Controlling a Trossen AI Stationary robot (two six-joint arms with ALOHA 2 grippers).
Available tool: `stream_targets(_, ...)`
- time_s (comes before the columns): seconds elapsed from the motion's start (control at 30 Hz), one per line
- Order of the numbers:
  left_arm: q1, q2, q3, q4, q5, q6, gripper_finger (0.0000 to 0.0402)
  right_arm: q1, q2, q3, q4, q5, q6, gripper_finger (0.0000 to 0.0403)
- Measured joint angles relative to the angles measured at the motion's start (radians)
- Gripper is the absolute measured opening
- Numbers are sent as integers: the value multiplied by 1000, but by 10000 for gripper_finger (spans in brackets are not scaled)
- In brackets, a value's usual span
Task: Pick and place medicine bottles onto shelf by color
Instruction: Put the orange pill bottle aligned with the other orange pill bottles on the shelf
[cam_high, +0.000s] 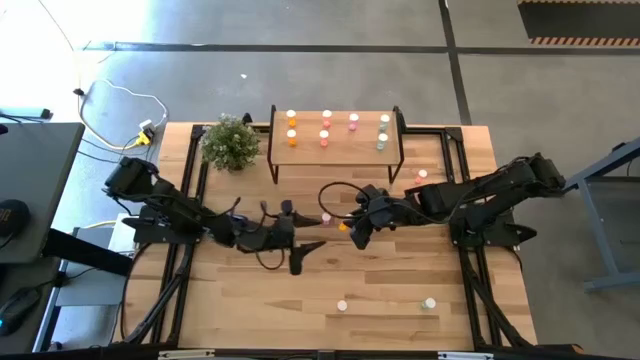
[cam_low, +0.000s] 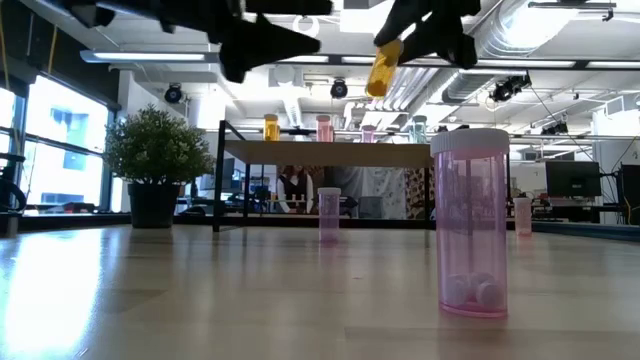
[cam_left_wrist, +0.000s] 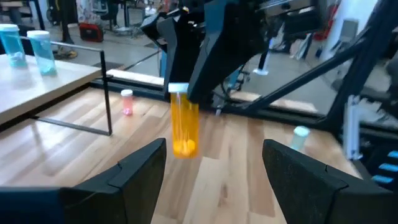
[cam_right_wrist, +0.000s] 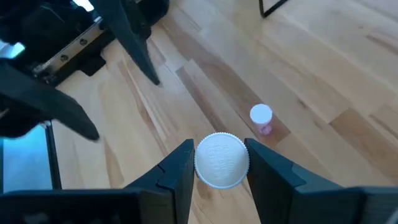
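An orange medicine bottle (cam_left_wrist: 184, 124) with a white cap hangs above the table's middle, and my right gripper (cam_right_wrist: 222, 163) is shut on it. My left gripper (cam_high: 312, 232) stands open just left of it, level, its fingers (cam_left_wrist: 134, 171) pointing at the bottle and touching nothing. The shelf (cam_high: 335, 150) stands at the far middle on black legs. On its top stand orange (cam_high: 291, 127), pink (cam_high: 326, 128) and pale green (cam_high: 383, 132) bottles. A pink bottle (cam_right_wrist: 261, 118) stands on the table under the grippers. My right gripper pinches the orange bottle's white cap (cam_right_wrist: 222, 160) between its two fingers, one on each side. The fingers come slanting down from the table's right. The bottle hangs below them, slightly tilted, lifted clear of the table (cam_low: 382, 68).
A potted plant (cam_high: 231, 142) stands left of the shelf. Loose bottles stand near the front edge (cam_high: 342, 305) (cam_high: 429, 302) and right of the shelf (cam_high: 423, 176). A tall pink bottle (cam_low: 470, 225) stands close in the low view. Bare planks lie at the front left.
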Motion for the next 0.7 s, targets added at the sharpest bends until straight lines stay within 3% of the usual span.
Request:
stream_targets(0.27, 68, 79, 96, -75, 107, 0, 256, -10, 24, 0, 20, -27, -24, 123)
stream_targets(0.7, 138, 183, 182, -81, 157, -1, 256, -10, 23, 0, 32, -31, -53, 123)
